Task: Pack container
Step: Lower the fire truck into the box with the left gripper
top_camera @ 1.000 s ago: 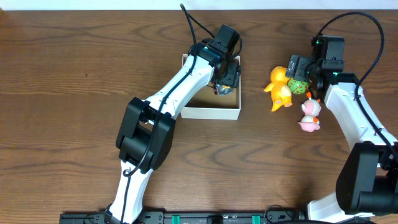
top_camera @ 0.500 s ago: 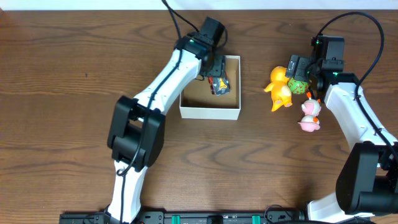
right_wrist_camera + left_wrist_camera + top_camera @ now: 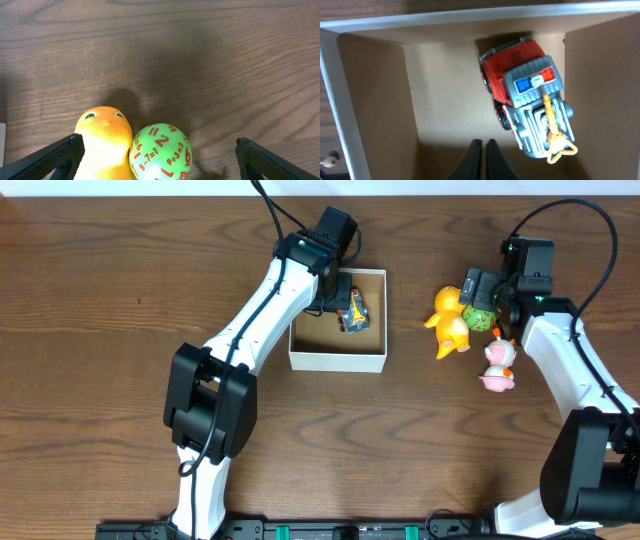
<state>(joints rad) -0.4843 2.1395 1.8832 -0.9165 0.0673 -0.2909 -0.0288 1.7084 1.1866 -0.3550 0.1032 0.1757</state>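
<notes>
The container (image 3: 337, 361), a shallow white-walled box with a brown inside (image 3: 445, 95), sits mid-table. A red and grey toy truck (image 3: 353, 311) (image 3: 527, 107) with an orange hook lies in its right half. My left gripper (image 3: 336, 290) (image 3: 483, 143) hangs above the box just left of the truck, shut on nothing. My right gripper (image 3: 480, 308) (image 3: 159, 145) is open, low over the table. Its fingers (image 3: 65, 155) straddle an orange duck (image 3: 102, 135) (image 3: 450, 320) and a green number ball (image 3: 160, 152) (image 3: 478, 317), which touch each other.
A pink and white toy figure (image 3: 497, 365) lies on the wooden table just below the ball, near the right arm. The table's far edge runs along the top of the overhead view.
My left gripper has pulled back off the truck toward the box's far left side and its fingers have shut. The truck stays in the box. The right arm has not moved.
</notes>
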